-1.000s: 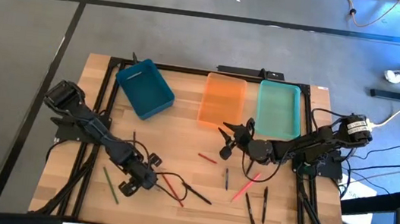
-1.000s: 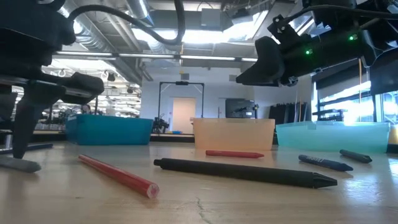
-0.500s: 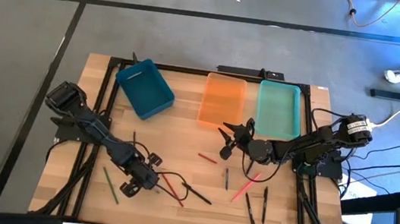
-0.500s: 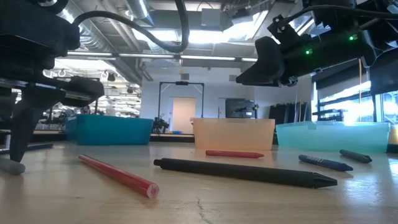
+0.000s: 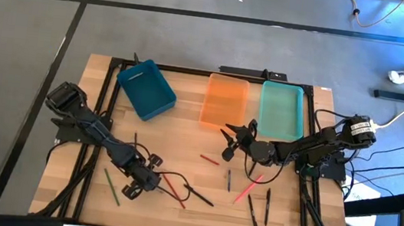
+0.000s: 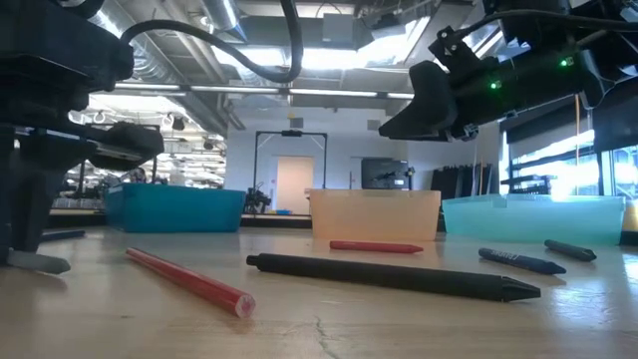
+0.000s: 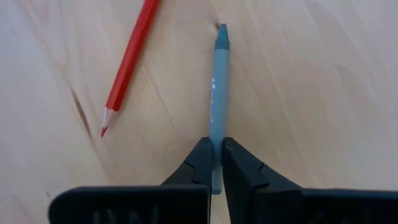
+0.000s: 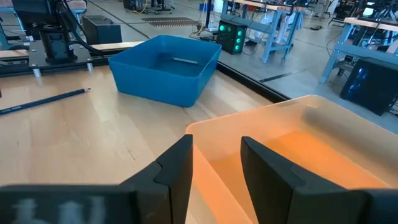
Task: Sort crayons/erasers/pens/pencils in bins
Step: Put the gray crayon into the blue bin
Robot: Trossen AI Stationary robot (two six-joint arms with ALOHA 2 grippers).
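Note:
My left gripper [image 5: 134, 184] is low at the table's near left, shut on a grey-blue crayon [image 7: 219, 93] that lies flat on the wood. A red pencil [image 7: 130, 59] lies beside the crayon. My right gripper [image 5: 231, 143] is open and empty, above the table just in front of the orange bin [image 5: 224, 100]. In the right wrist view [image 8: 214, 146] its fingers stand over that bin's near rim. The blue bin [image 5: 147, 89] and teal bin [image 5: 280, 111] stand at the far side. My left gripper pinches the grey-blue crayon between its two fingertips [image 7: 202, 158], on the crayon's two sides near one end [image 7: 215, 142]. The fingers come from above and point down. The crayon lies on the table and reaches away from the fingers; its short end shows in the low view [image 6: 40, 261].
A red pencil [image 5: 175, 188] and a black pen [image 5: 196, 195] lie right of my left gripper, and a green pencil [image 5: 112, 187] lies to its left. A red crayon [image 5: 209, 159], a pink pencil [image 5: 248, 188] and several dark pens [image 5: 252, 212] lie near centre-right.
My left gripper has shifted slightly, low over the table, and its fingers now stand more upright. The grey crayon's end has slid a little on the wood. My right gripper has kept still.

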